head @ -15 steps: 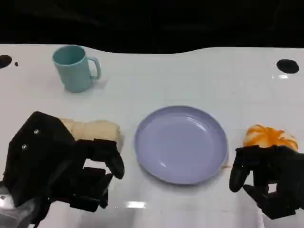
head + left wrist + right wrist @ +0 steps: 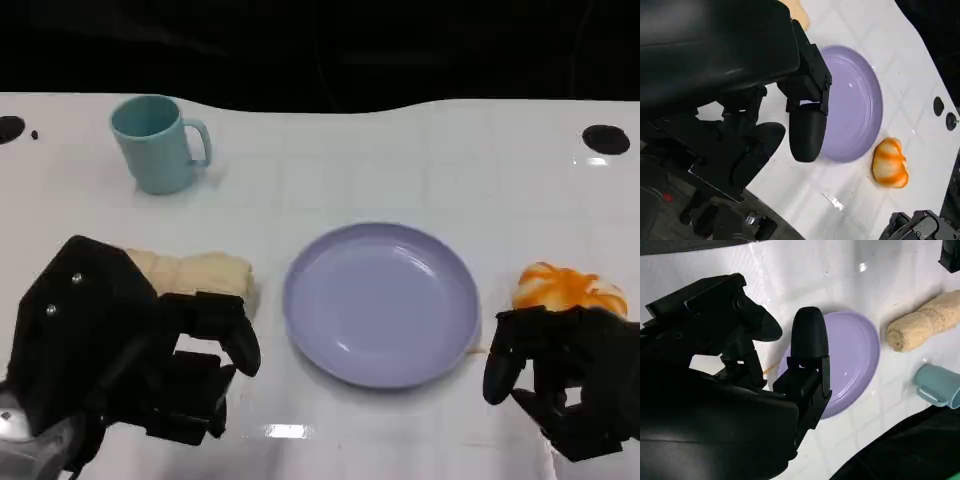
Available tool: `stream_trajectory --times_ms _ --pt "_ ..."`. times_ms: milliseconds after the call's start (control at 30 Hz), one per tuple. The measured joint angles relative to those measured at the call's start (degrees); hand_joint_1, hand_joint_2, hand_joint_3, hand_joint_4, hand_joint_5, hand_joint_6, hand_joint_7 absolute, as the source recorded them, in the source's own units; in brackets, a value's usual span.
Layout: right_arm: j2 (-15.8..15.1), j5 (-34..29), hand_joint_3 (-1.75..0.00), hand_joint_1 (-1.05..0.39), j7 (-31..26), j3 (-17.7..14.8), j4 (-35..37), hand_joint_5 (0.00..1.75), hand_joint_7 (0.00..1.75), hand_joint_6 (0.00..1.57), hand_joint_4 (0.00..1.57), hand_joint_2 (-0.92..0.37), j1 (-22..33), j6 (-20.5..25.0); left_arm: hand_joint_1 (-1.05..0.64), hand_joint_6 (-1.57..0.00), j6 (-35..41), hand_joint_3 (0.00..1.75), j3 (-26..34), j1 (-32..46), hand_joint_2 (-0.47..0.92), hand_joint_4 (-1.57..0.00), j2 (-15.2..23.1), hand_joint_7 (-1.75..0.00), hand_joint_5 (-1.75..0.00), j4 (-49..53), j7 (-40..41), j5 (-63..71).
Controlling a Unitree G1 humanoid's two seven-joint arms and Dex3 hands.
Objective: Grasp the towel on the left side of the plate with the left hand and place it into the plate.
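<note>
Left robot hand [image 2: 130, 350] closed, empty, just beside rolled towel [image 2: 195, 274] w/ plate [image 2: 380, 303] near; risk: shallow grip, roll unravels/slips.

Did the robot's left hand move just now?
No. The left hand sits in the same spot beside the towel, left of the plate.

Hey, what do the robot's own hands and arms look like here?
Both are matte black. The left robot hand has a broad angular shell with small silver screws and thick rounded fingers. The right robot hand looks the same. A bit of silver forearm shows at the left.
</note>
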Motion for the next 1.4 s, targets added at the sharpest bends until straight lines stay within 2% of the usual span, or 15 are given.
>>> stream_trajectory --times_ms 667,767,900,1033,1100,1200,1300,1400 --pt "0.0 -0.1 -1.06 0.0 0.0 0.1 0.6 1.74 1.42 0.69 0.71 -0.58 0.0 -0.9 -0.03 -0.72 -0.4 1.37 0.0 0.0 0.46 -0.75 0.0 -1.57 -1.75 0.0 -0.1 0.4" --pt "0.0 -0.1 -1.07 0.01 0.0 0.1 0.9 1.74 1.42 0.69 0.71 -0.58 0.0 -1.0 -0.03 -0.71 -1.1 1.2 0.2 0.1 0.54 -0.71 -0.2 -1.38 -1.7 0.0 0.0 0.4" --pt "0.0 -0.2 -1.07 0.01 0.0 0.1 0.9 1.74 1.42 0.69 0.71 -0.58 0.0 -1.1 -0.04 -0.66 -1.1 0.98 2.3 0.7 0.64 -0.59 -2.6 -1.0 -1.51 0.0 1.6 -0.3" --pt "0.1 -0.3 -1.06 0.01 0.0 0.2 0.8 1.74 1.42 0.69 0.71 -0.58 -0.1 -1.0 -0.12 -0.6 -4.7 0.86 2.9 2.1 0.68 -0.51 -4.2 -0.78 -1.29 0.2 2.8 0.6" --pt "0.1 -0.3 -1.07 0.01 0.0 0.3 0.8 1.75 1.42 0.69 0.71 -0.58 -0.1 -1.0 -0.13 -0.6 -8.0 0.74 2.9 2.2 0.73 -0.49 -4.1 -0.67 -1.17 1.0 2.9 1.7" --pt "0.2 -0.3 -1.07 0.01 0.0 0.3 0.8 1.75 1.42 0.69 0.71 -0.58 -0.1 -1.0 -0.2 -0.54 -11.4 0.37 2.9 2.2 0.89 -0.38 -3.8 -0.36 -0.91 1.7 3.2 3.8" --pt "0.3 -0.3 -1.06 0.0 0.0 0.4 0.7 1.75 1.43 0.68 0.7 -0.58 -0.2 -0.9 -0.29 -0.4 -16.2 0.21 2.5 2.1 0.92 -0.21 -2.8 -0.19 -0.75 3.5 3.2 6.6" --pt "0.3 -0.3 -1.05 0.0 -0.1 0.4 0.6 1.75 1.44 0.68 0.7 -0.59 -0.2 -0.9 -0.37 -0.29 -23.2 0.12 1.8 1.3 0.92 -0.08 0.1 -0.09 -0.68 6.0 3.2 12.0"
